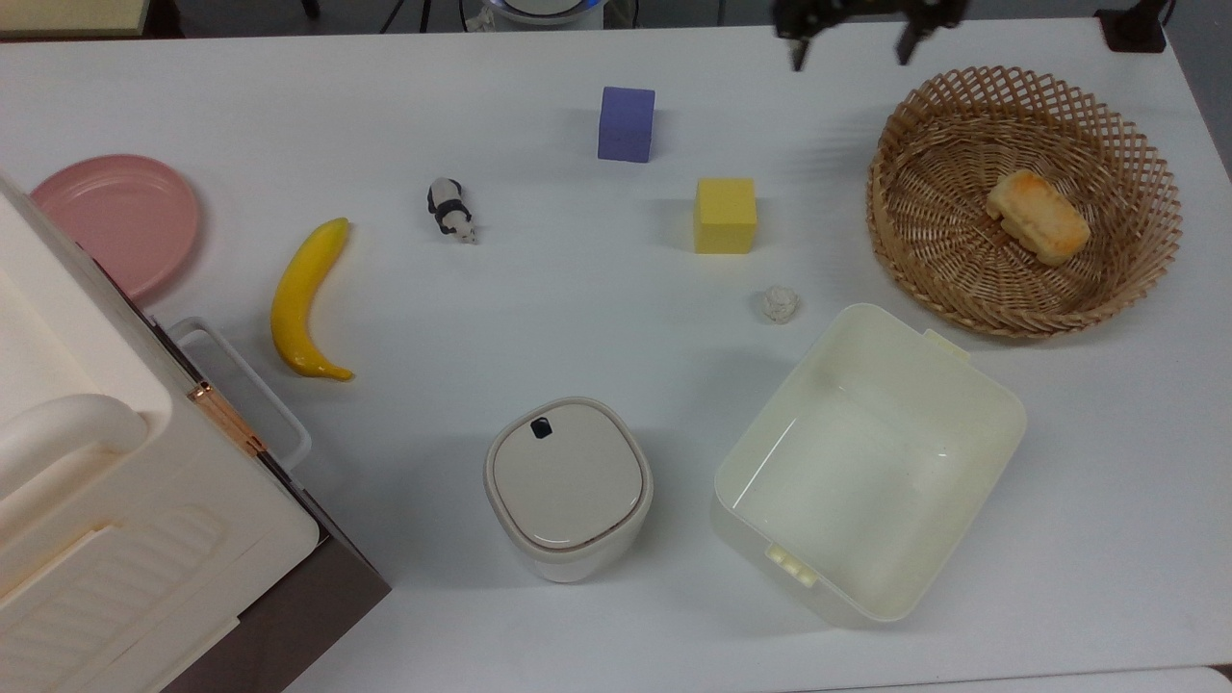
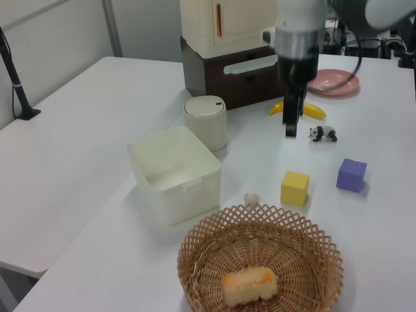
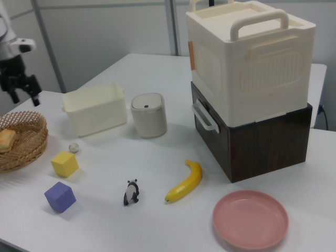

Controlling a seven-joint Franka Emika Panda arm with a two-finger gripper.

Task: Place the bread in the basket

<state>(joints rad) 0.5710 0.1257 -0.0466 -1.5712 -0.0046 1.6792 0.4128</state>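
Bread point(image 1: 1038, 217) in basket point(image 1: 1145, 164), right of frame; hand point(image 1: 851, 43) empty, fingers apart, top edge. Retreat high, clear of rim.

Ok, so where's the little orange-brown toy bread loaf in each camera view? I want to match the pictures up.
Top view: the orange-brown toy bread loaf lies at the right, inside the round woven wicker basket.
Left view: bottom centre, bread loaf in the basket.
Right view: far left edge, bread loaf in the basket.
Shared landmark: the yellow foam cube beside the basket.
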